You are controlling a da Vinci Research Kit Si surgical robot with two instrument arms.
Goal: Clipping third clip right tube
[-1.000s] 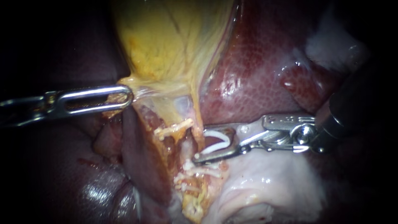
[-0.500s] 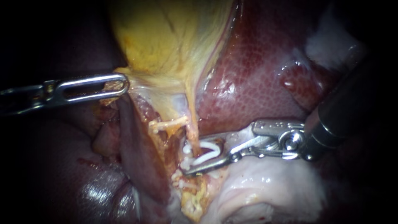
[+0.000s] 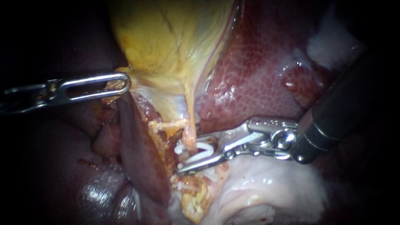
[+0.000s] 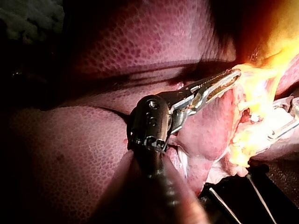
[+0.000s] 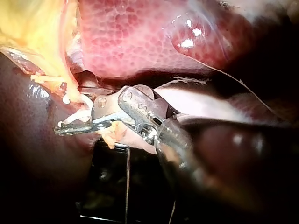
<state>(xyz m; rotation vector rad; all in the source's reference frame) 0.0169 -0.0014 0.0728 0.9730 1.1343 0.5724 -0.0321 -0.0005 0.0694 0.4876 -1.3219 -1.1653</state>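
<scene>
Only the wrist views show what carries the specimen: a black surface (image 5: 105, 179) under the tissue's lower edge. Whether it is bare bench or a tray, I cannot tell. The liver (image 3: 258, 75) lies over it. A thin pale strand (image 5: 127, 186) crosses the black.
</scene>
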